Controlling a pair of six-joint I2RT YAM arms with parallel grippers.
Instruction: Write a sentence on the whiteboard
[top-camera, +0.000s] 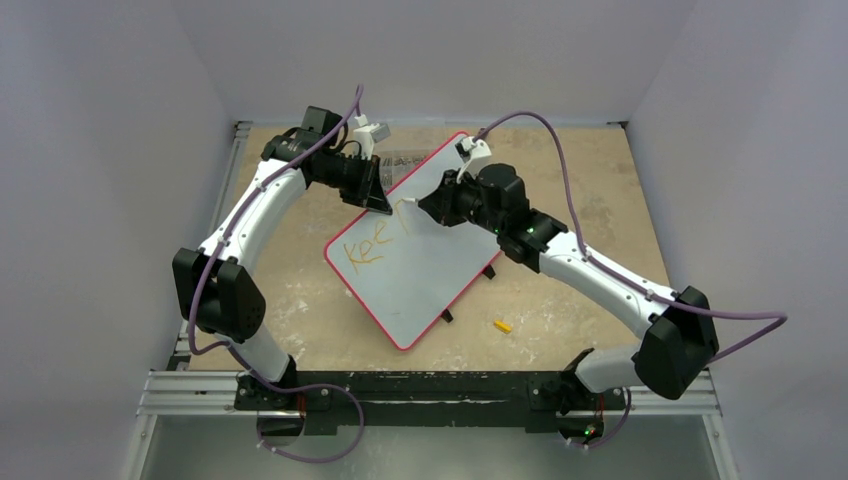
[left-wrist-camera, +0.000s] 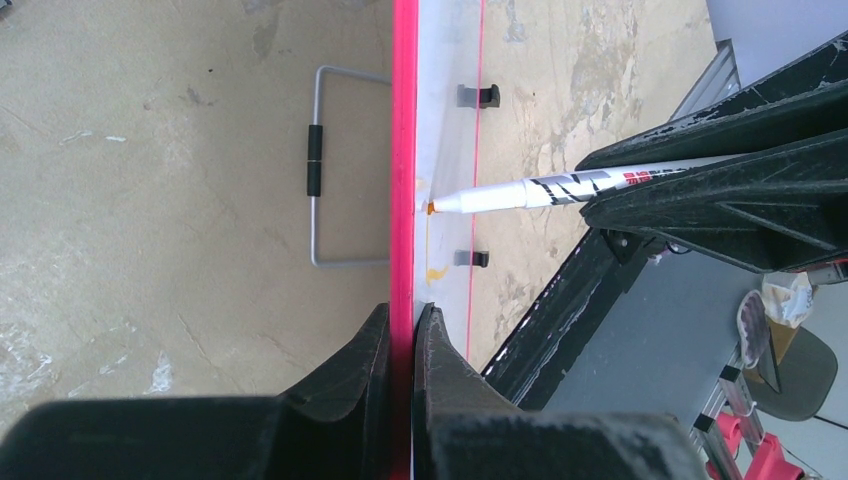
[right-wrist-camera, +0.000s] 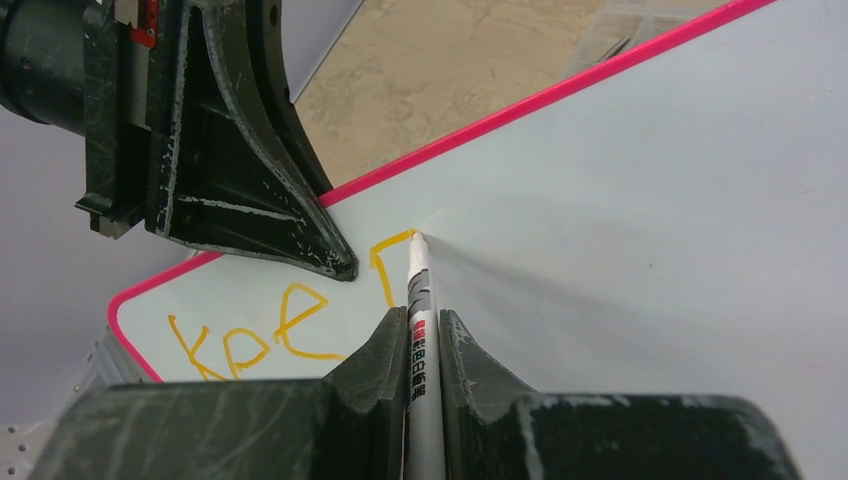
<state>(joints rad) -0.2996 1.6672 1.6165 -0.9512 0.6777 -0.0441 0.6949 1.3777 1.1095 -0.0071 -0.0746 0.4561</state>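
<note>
The whiteboard (top-camera: 430, 265) lies tilted on the table, pale with a red frame. My left gripper (top-camera: 378, 203) (left-wrist-camera: 412, 320) is shut on the whiteboard's red upper-left edge (left-wrist-camera: 404, 150). My right gripper (top-camera: 425, 208) (right-wrist-camera: 425, 325) is shut on a slim white marker pen (right-wrist-camera: 422, 340). Its orange tip touches the board surface (right-wrist-camera: 620, 230). The sentence (top-camera: 368, 245) (right-wrist-camera: 285, 320) reads "Kee" in orange, and the pen tip sits at the end of the top stroke of a part-drawn letter beside it.
A small orange pen cap (top-camera: 502, 325) lies on the table near the board's lower right. Black feet (top-camera: 490, 272) stick out at the board's right edge. A wire stand (left-wrist-camera: 330, 165) shows behind the board. White walls enclose the table.
</note>
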